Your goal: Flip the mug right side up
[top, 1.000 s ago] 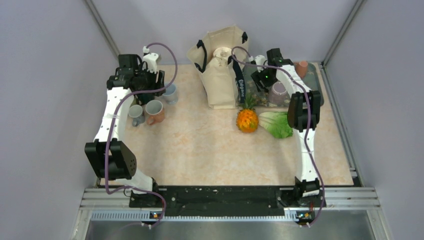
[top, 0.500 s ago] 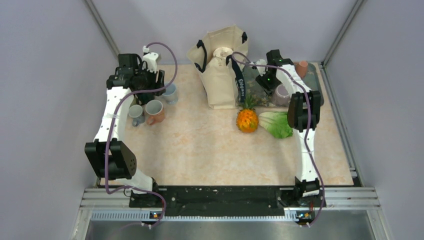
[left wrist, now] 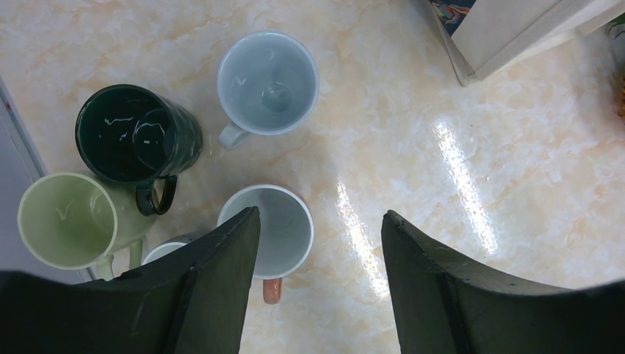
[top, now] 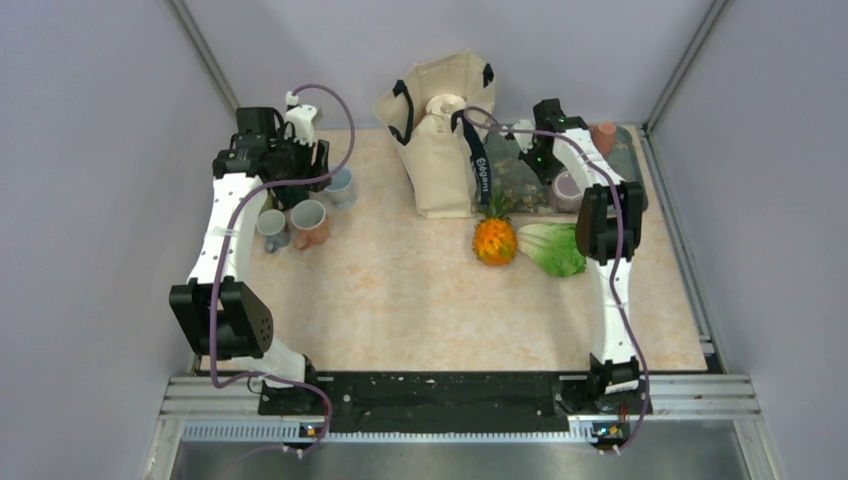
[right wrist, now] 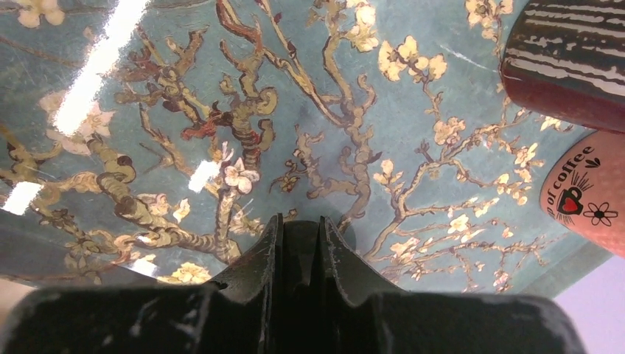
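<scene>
On the tray (right wrist: 413, 110), the danger is a knock: the right gripper (right wrist: 298, 221) hangs low, and a careless swing could topple the lilac mug (top: 567, 186) by the tray's near edge, whose orientation I cannot make out. Its jaws are pinched together, most likely on something I cannot make out; the left gripper (left wrist: 320, 217) gapes wide, empty

White arms (top: 228, 200), black joints (purple cables (top: 352, 130) looping), scuffed black tool fingers (left wrist: 214, 295).

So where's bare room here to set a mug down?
Bare: the table's wide near half, short of the pineapple and lettuce, and the strip between the left mugs and the bag. Crowded: around those mugs; the tray carries more under the right arm.
</scene>
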